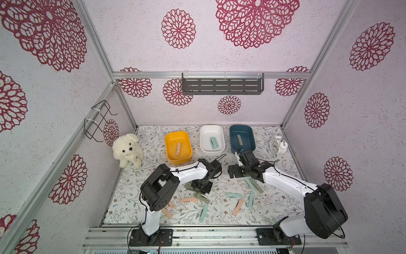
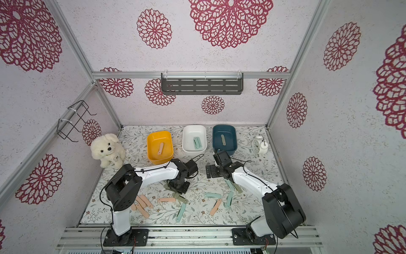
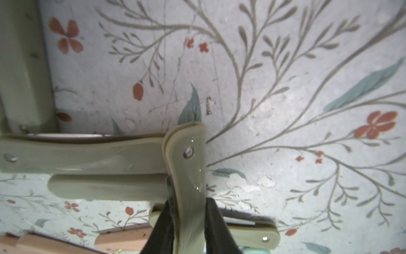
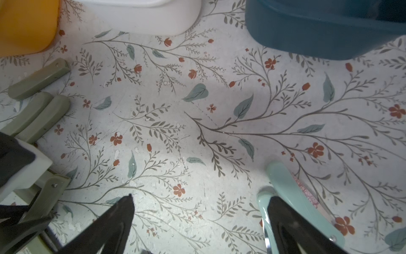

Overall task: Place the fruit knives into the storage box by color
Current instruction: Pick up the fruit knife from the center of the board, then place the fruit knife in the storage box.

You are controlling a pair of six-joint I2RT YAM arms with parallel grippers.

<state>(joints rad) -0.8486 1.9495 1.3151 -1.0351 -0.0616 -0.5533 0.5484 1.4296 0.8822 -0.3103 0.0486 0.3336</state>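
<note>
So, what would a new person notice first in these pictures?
Three boxes stand in a row at the table's far side: a yellow box, a white box, a dark teal box. A white plush dog sits in the far left corner. Near the middle, the left gripper is shut on a sage-green knife.

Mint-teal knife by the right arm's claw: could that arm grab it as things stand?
Probably yes. The right gripper is open and empty, low over the table, and the mint-teal knife lies right by one fingertip; nothing stands between them.
</note>
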